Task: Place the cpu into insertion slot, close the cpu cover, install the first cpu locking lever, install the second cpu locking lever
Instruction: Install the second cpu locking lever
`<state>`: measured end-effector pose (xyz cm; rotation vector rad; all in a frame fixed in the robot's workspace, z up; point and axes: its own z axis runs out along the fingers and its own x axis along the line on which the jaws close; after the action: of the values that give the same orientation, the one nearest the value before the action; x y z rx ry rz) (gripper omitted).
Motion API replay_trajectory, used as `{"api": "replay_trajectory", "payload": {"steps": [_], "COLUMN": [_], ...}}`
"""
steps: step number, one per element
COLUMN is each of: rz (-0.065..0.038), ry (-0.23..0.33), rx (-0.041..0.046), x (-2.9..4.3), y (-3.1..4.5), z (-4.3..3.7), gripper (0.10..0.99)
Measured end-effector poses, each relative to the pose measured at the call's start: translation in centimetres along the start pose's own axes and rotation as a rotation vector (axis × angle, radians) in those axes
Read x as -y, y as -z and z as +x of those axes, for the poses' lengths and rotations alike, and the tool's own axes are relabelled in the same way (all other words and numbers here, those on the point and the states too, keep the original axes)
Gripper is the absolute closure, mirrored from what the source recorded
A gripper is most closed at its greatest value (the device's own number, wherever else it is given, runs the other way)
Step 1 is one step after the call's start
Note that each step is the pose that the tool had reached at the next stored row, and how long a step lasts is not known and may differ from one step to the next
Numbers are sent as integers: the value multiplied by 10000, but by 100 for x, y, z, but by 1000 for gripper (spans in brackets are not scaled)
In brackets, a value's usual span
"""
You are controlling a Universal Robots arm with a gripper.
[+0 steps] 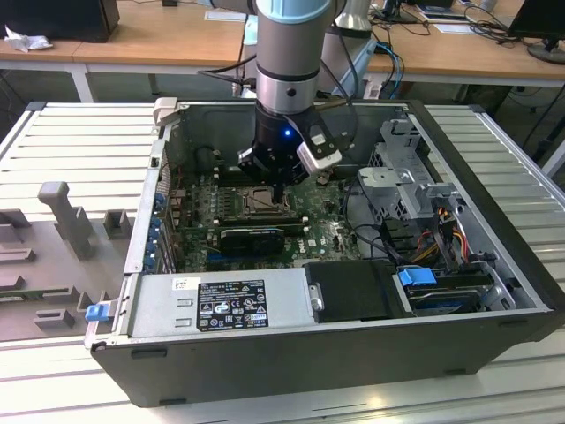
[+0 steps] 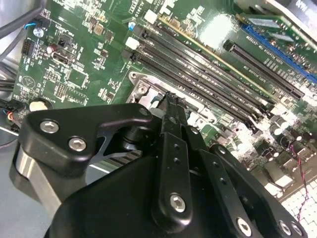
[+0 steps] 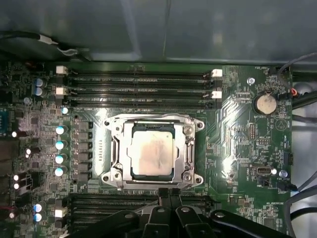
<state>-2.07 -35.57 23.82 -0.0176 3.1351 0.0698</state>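
Note:
In the first wrist view the cpu [image 3: 151, 153], a pale silvery square with a smudged face, lies flat in the insertion slot [image 3: 110, 174] on the green motherboard. The cpu cover [image 3: 153, 121], a metal frame with a square window, lies down around the chip. My gripper [image 3: 169, 191] is shut, its two black fingers pressed together at the socket's edge beside the lower memory slots. In the second wrist view the gripper [image 2: 172, 101] reaches down to the socket's metal rim [image 2: 143, 87]. In the exterior view the gripper [image 1: 278, 189] hangs just over the socket [image 1: 263, 202] inside the open computer case.
Long black memory slots [image 3: 138, 84] run along two sides of the socket. A coin battery [image 3: 265, 104] sits on the board. Inside the case, a black card [image 1: 252, 237], the grey power supply [image 1: 221, 305], a drive cage [image 1: 402, 172] and loose cables [image 1: 441, 225] crowd the space.

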Motion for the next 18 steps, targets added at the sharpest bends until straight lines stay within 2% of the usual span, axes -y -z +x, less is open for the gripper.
{"api": "replay_trajectory", "payload": {"steps": [1, 5, 10, 15, 16, 18], "rz": [-170, -189, -203, -224, -244, -368], "ry": [0, 0, 1, -3, -3, -3], "rx": [-13, -13, -14, -50, -56, -55], "x": [76, 135, 158, 163, 169, 195], "y": [-1, -5, -19, -123, -130, -133], "z": [1, 44, 218, 234, 240, 255], "gripper": [980, 980, 980, 980, 980, 980]}}
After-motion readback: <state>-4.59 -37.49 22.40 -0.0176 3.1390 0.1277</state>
